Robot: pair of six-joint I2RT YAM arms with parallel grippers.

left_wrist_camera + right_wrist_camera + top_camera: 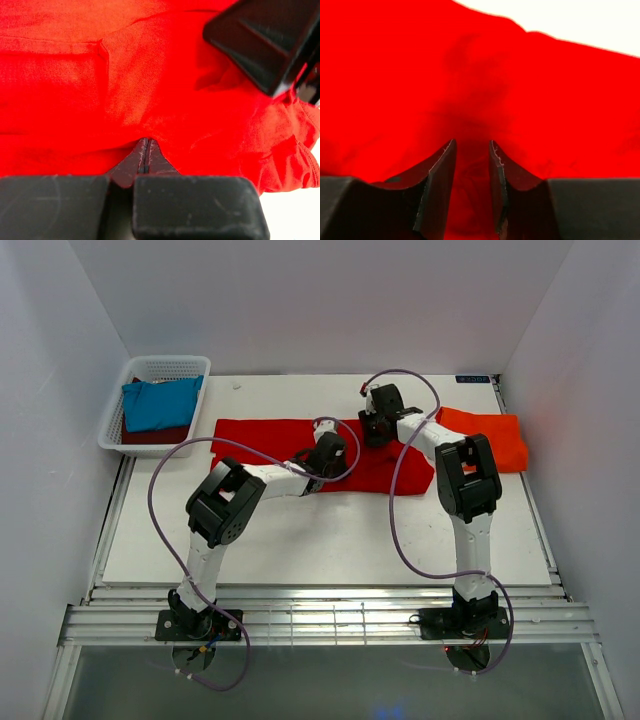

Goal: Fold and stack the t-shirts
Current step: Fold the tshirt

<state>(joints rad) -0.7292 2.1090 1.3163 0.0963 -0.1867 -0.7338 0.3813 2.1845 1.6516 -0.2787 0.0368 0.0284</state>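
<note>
Fold in hand on the red t-shirt, mid-bench; both tools down on it

Bench (330, 540) first: 4 shirts in all. 1 red t-shirt (255, 440) lies spread across the middle as a long band, not yet a compact fold. 1 orange-red t-shirt (495, 440) lies folded flat at the right, touching the red one's end. 1 white basket (165, 365) sits at the far left w/ 1 teal t-shirt (160, 405) on top of 1 dark maroon t-shirt (150, 436). 2 tools: left tool (145, 152) has jaws pressed together, tips buried in red cloth; can't tell if a fold is pinched. Right tool (472, 150) stands narrowly parted astride the cloth near its far edge, nothing clamped. Judgement: early, approx 1 of 4 done. Next move needs a firm pinch on an end, then carrying it over w/o dragging the orange-red one
</note>
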